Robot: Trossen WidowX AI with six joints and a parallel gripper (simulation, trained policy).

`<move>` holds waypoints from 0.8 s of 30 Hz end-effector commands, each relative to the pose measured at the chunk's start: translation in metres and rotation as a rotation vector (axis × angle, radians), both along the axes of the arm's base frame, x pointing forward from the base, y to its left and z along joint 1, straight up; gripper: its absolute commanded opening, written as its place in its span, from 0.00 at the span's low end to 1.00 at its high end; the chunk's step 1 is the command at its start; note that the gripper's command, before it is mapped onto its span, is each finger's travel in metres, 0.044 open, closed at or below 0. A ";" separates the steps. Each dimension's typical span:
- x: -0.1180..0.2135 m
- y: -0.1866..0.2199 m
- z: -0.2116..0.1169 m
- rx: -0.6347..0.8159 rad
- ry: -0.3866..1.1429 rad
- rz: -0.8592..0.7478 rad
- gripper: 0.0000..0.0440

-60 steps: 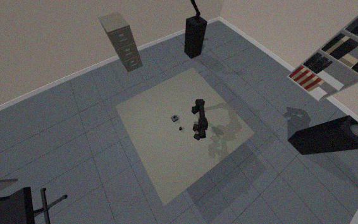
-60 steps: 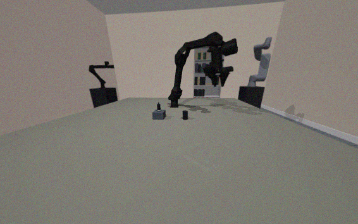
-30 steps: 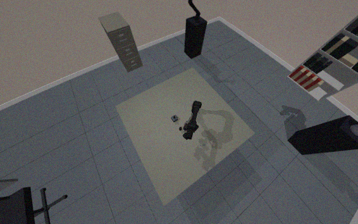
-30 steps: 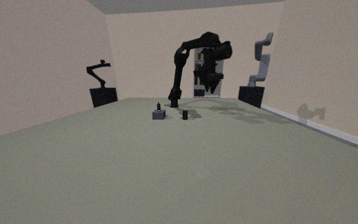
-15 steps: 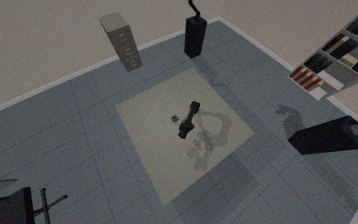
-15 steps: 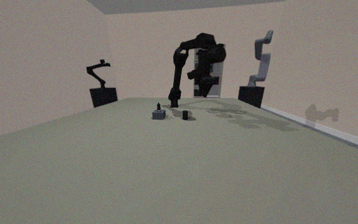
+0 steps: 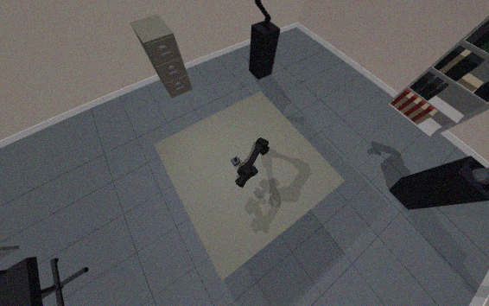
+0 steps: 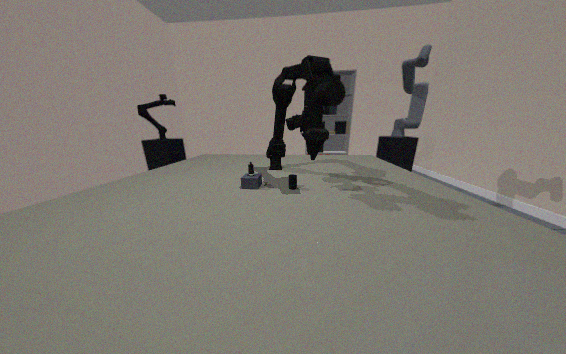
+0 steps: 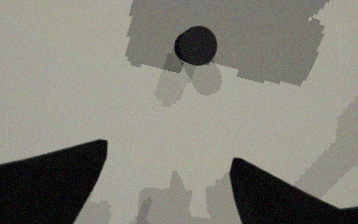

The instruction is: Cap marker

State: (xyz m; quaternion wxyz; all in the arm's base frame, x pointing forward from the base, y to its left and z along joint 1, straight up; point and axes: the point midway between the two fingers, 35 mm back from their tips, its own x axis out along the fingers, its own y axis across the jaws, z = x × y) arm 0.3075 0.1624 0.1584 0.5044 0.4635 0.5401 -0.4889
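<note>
One black cylindrical cap (image 8: 293, 181) (image 9: 196, 46) stood upright on the pale, matte desk (image 7: 194, 147) (image 8: 280, 260) (image 9: 60, 95), near the holder and apart from it. One small grey block-shaped holder (image 7: 235, 161) (image 8: 251, 181) carried one dark, slender marker (image 8: 251, 169), upright, its top uncapped. One black jointed arm (image 7: 250, 162) (image 8: 280, 117), bent over the desk, with one black two-fingered pincer (image 8: 313, 156) (image 9: 170, 157), pointed downward, above the desk; fingers wide apart, nothing between them. In the wrist view, the cap lay beyond the fingertips, apart from both.
</note>
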 end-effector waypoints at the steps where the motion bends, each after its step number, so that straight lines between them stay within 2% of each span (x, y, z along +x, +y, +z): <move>1: 0.005 -0.009 -0.004 -0.010 0.003 -0.008 0.73; 24: 0.000 -0.043 -0.035 -0.051 0.115 -0.027 0.71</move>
